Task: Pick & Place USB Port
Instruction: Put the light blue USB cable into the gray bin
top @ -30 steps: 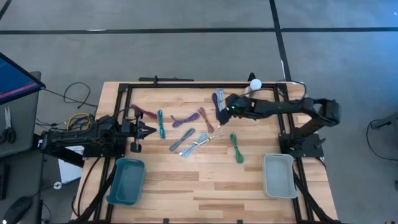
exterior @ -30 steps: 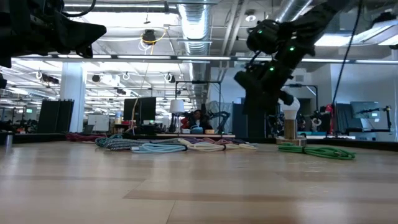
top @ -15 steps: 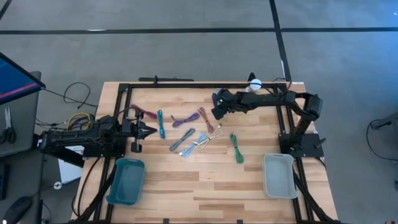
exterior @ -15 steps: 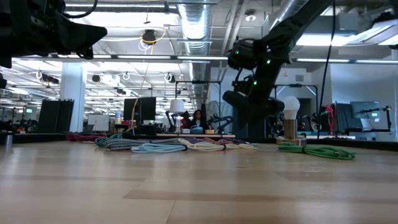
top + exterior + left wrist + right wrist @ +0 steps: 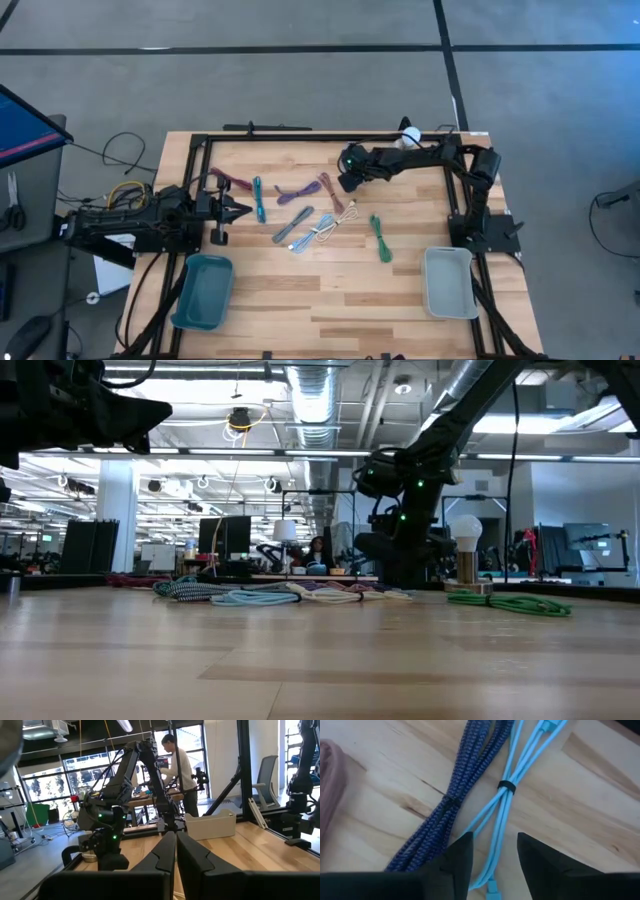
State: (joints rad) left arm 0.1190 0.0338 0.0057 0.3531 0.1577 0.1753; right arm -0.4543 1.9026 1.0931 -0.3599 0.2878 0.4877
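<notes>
Two tied cable bundles lie side by side on the wood, one dark blue braided [image 5: 455,795] and one light blue [image 5: 507,800]. My right gripper [image 5: 495,862] hangs open just above them, pointing steeply down, one finger on each side of the light blue bundle's near end. In the high view it [image 5: 347,178] is at the table's far middle. More bundles lie spread across the table's middle: maroon [image 5: 232,180], teal [image 5: 258,198], purple [image 5: 293,193], grey [image 5: 290,226], green [image 5: 381,238]. My left gripper [image 5: 243,210] waits shut at the table's left.
A teal bin [image 5: 205,290] stands at the near left and a grey bin [image 5: 447,282] at the near right. A white bulb-shaped object [image 5: 411,135] stands at the far edge behind my right arm. A black frame [image 5: 300,137] runs round the table top.
My right gripper has moved toward the table's left and come down toward the dark blue and light blue bundles, tipping more steeply downward.
</notes>
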